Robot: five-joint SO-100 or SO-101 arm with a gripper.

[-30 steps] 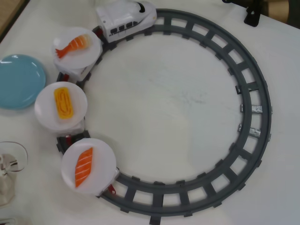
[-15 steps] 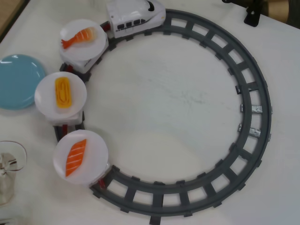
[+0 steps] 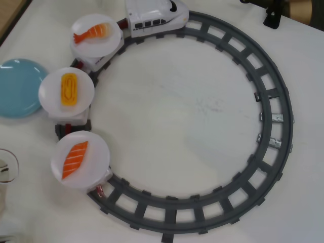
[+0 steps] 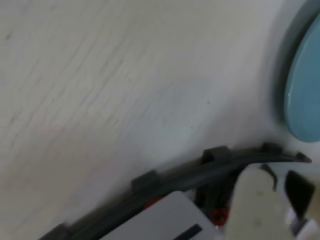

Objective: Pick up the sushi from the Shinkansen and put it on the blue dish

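Hobby tabletop: toy track point(image 3: 273, 116) on a white table point(image 3: 192, 111).

1. We see the sushi point(image 3: 75, 159) as orange, crossed by thin white diagonal stripes.
2. The Shinkansen point(image 3: 156, 14) is white, with a black windscreen and dark side windows.
3. The blue dish point(image 3: 15, 87) is a plain light blue; the wrist view shows the same pale blue point(image 4: 304, 95).
4. The track point(image 3: 276, 109) is dark grey.
5. The shrimp piece point(image 3: 91, 33) is orange with a red tail.
6. The egg piece point(image 3: 69, 89) is yellow with a deeper orange centre.
7. The three round plates point(image 3: 96, 152) are white.
8. The table point(image 3: 187, 116) is off-white, faintly scuffed.
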